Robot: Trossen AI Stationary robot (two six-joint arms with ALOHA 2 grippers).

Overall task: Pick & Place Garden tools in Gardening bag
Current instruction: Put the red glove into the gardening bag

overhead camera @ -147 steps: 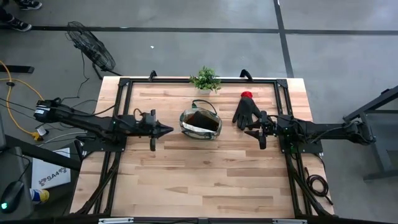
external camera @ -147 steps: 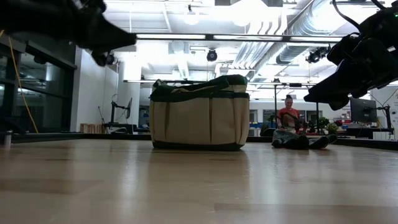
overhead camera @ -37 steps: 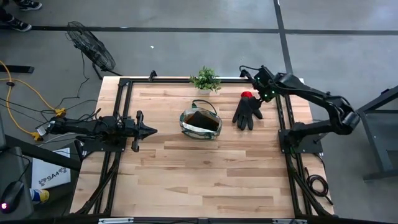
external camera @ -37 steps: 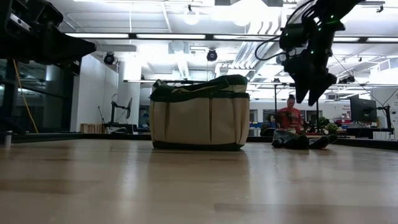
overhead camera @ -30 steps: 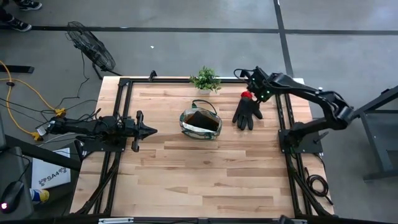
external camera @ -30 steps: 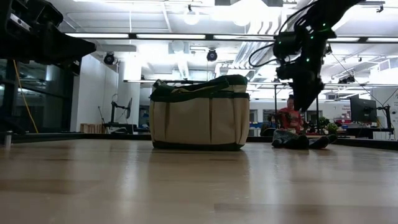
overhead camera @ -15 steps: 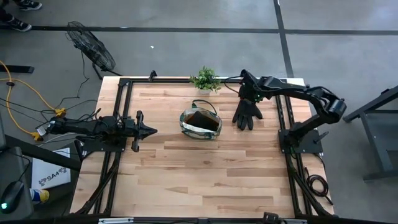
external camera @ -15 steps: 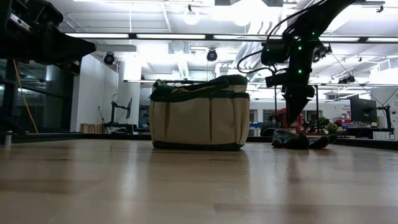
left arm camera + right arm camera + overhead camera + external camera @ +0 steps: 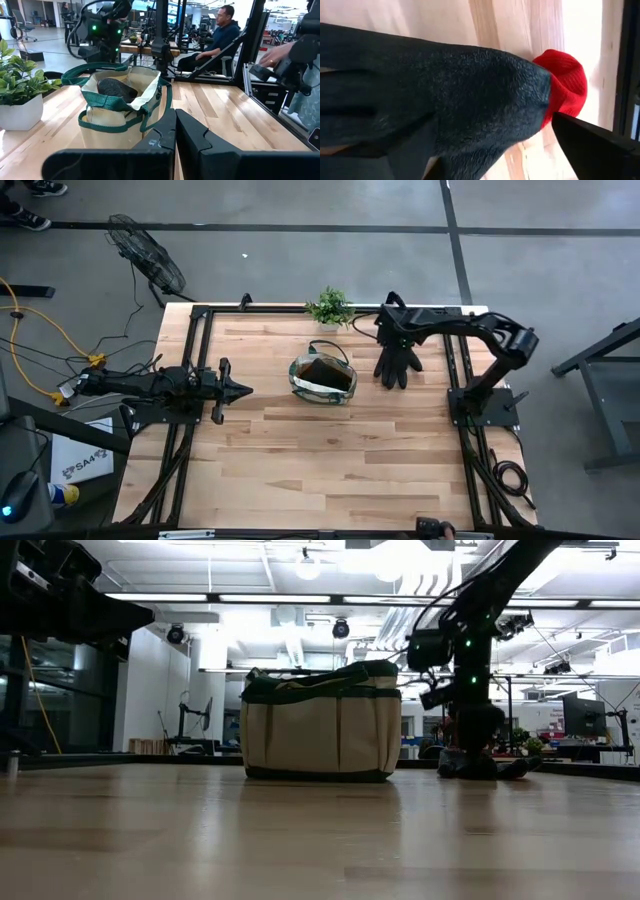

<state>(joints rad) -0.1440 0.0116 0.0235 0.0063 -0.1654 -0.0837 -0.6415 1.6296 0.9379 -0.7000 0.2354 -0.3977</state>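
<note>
1. A wooden table (image 9: 300, 460) fills the overhead frame; our bag (image 9: 322, 377) sits centre, mouth up, ready for loading.
2. Upper right, our right gripper (image 9: 393, 330) hangs over the glove (image 9: 397, 364) by its red cuff, fingers spread around it, likely to grasp.
3. At left, our left gripper (image 9: 243, 390) waits, fingers pressed together.

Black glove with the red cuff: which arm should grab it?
Right. Its claw sits directly over the black, red-cuffed glove, with the glove filling its wrist view, while the left claw waits beyond the olive-khaki fabric bag.
</note>
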